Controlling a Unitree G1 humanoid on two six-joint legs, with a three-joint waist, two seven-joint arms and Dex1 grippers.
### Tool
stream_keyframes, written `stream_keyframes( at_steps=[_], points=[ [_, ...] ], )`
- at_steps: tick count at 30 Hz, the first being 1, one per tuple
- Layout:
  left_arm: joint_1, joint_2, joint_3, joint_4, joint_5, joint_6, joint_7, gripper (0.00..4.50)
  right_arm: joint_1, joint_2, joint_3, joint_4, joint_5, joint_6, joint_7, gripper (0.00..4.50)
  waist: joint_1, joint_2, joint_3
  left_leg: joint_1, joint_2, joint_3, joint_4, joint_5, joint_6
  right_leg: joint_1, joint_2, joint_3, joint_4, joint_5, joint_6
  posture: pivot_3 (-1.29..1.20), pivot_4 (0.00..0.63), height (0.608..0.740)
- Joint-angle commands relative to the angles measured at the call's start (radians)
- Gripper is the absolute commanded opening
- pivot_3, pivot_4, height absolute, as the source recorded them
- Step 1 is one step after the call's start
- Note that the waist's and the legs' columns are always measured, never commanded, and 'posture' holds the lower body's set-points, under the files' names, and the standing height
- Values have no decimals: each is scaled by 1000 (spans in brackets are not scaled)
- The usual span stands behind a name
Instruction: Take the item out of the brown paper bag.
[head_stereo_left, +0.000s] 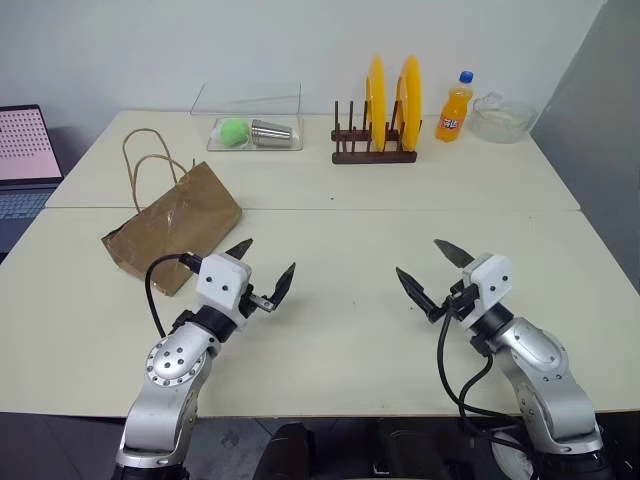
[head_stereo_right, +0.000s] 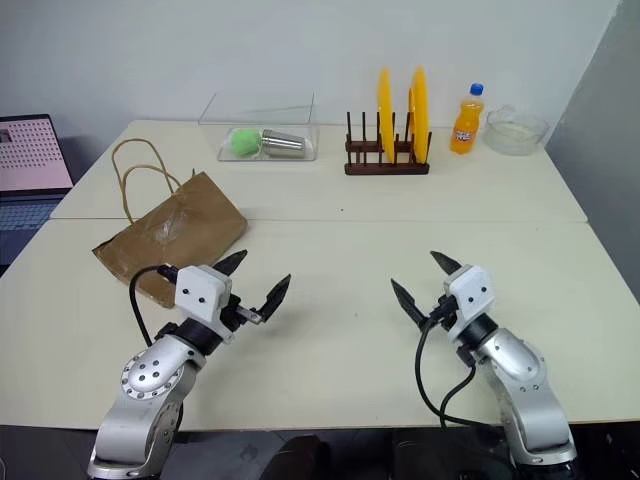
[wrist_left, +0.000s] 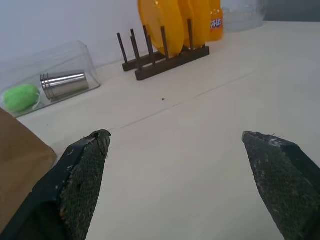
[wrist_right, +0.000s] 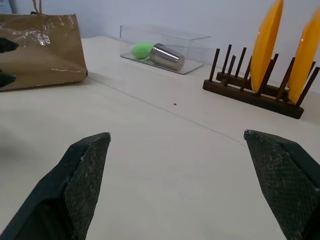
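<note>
1. Left hand (head_stereo_left: 262, 270) released, jaws wide, holding nothing; hovers over the table (head_stereo_left: 330, 330) just beside the near corner of the brown paper bag (head_stereo_left: 178, 225), which sits at its 11 o'clock.
2. Bag stands upright, cord handles (head_stereo_left: 148, 160) looping toward 12 o'clock. Item not visible; presumably inside, cannot confirm.
3. Right hand (head_stereo_left: 432, 270) released, empty, well apart from bag, at 3 o'clock of the left hand.
4. Risk: pinching paper alone would drag or tear the creased bag; an unpinned bag may slide; mouth orientation unclear, so reach could miss.
</note>
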Motion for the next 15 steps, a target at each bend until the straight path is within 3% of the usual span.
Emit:
stream_keyframes(
  at_steps=[1, 8, 15],
  points=[
    [-39, -10, 72, -26, 40, -30, 86, 4484, -27, -22, 2, -68, 43, 12, 42, 4500, 0, 0, 0, 0, 0, 0, 0, 0, 0, 0, 0, 0, 0, 0, 0, 0, 150, 740],
    [-12, -43, 269, -86, -8, 51, 206, 4484, -231, -133, 64, -97, 209, 165, 254, 4500, -2, 0, 0, 0, 0, -1, 0, 0, 0, 0, 0, -1, 0, 0, 0, 0, 150, 740],
    [-6, 41, 458, -89, -174, 163, 149, 4484, -394, -166, 66, -56, 319, 254, 365, 4500, 2, -1, 0, 0, 0, -2, -1, 0, 0, 1, 0, -2, -2, 0, 0, 0, 150, 740]
  ],
)
